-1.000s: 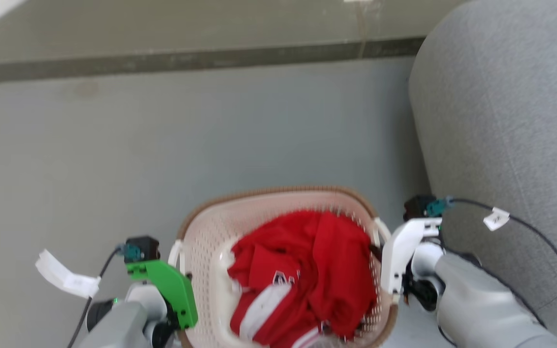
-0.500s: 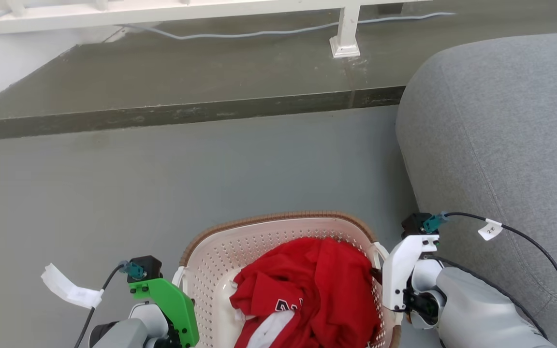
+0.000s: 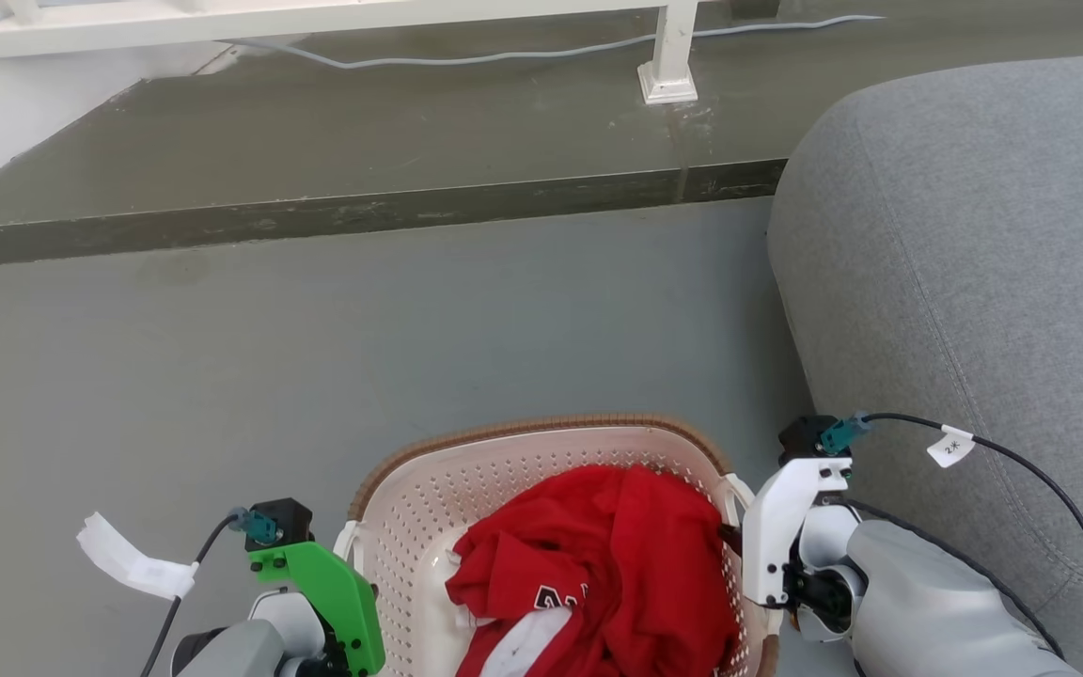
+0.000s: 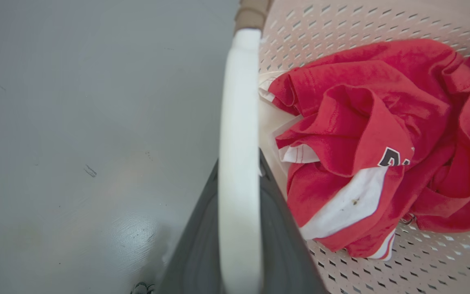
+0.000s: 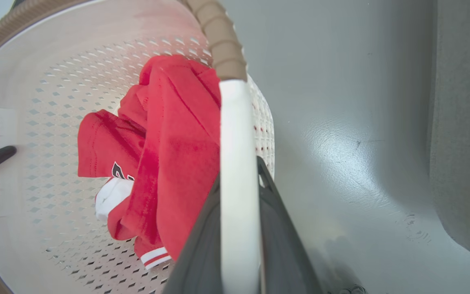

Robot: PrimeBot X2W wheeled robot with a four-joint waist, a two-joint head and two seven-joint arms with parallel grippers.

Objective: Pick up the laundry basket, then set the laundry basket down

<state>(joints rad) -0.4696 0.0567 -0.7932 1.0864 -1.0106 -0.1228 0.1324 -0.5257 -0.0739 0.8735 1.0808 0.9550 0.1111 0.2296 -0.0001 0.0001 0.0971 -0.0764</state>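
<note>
Your left gripper (image 4: 239, 167) is closed on the left handle (image 4: 238, 102) of the laundry basket (image 3: 429, 489). In the left wrist view the white bar of the handle runs straight up between the two dark fingers (image 4: 202, 245), which press against it from either side. Your right gripper (image 5: 239, 167) has the same hold on the right handle (image 5: 237, 130), one dark finger on each side of the white bar. Just past the fingertips the bar meets the brown woven rim (image 5: 218, 45).

From the head camera, the green left wrist housing (image 3: 335, 592) sits against the basket's left side. The white right wrist housing (image 3: 786, 527) sits against its right side. The basket lies between your two arms at the bottom middle of that view, with its near end cut off by the frame edge. You cannot tell from these views whether its base is touching the floor (image 3: 316, 357).

A crumpled red shirt (image 3: 617, 555) with white trim and dark lettering fills the middle of the basket and rests against the perforated wall.

The floor around the basket is smooth and grey. A grey sofa (image 3: 974, 263) stands just beside the right arm. Further ahead a dark step (image 3: 363, 216) crosses the floor. On it stands a white post (image 3: 668, 56), and a pale cable (image 3: 504, 58) trails along behind.
</note>
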